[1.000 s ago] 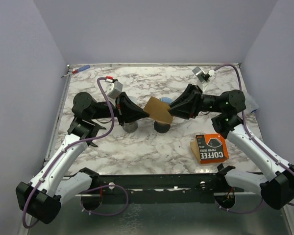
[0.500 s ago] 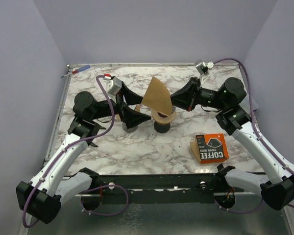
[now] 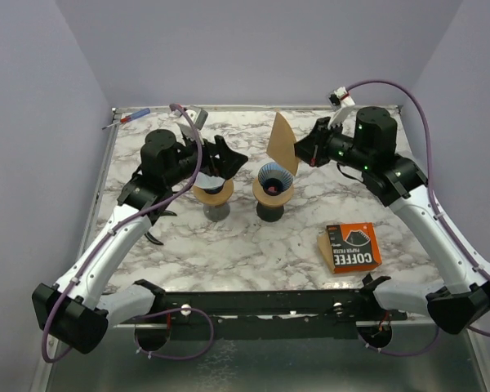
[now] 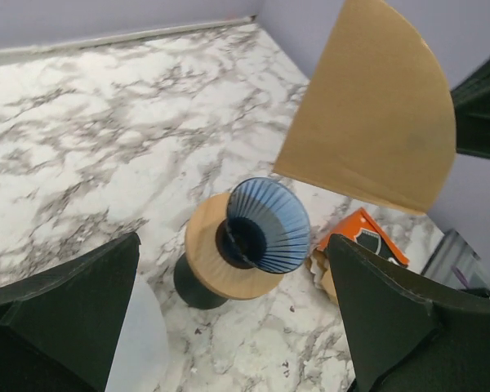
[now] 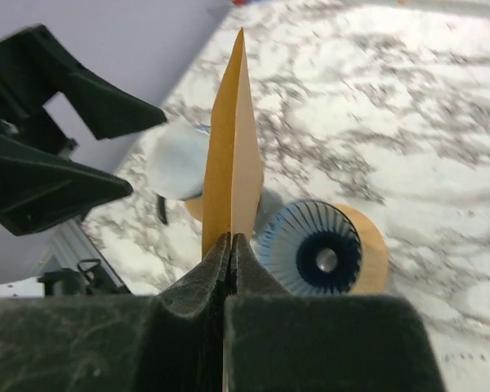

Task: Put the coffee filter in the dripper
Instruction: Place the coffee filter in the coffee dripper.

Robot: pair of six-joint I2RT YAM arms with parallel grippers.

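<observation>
A brown paper coffee filter (image 3: 282, 143) stands on edge in the air, just behind and above the blue ribbed dripper (image 3: 274, 177). My right gripper (image 3: 305, 152) is shut on the filter's right corner. In the right wrist view the folded filter (image 5: 233, 147) rises from the closed gripper (image 5: 230, 239), with the dripper (image 5: 314, 249) to its right. The dripper sits on a wooden ring over a black base (image 3: 270, 211). My left gripper (image 3: 226, 161) is open, holds nothing and is apart from the filter. The left wrist view looks between its fingers (image 4: 73, 310) at the dripper (image 4: 265, 224) and filter (image 4: 367, 131).
A second, whitish dripper on a wooden stand (image 3: 213, 191) sits under my left gripper. An orange coffee filter box (image 3: 351, 247) lies front right. A red and blue screwdriver (image 3: 131, 118) lies at the back left corner. Walls close in the table.
My left gripper has opened, let go of the filter and drawn back left. My right gripper has shut on the filter and turned it upright above the dripper.
</observation>
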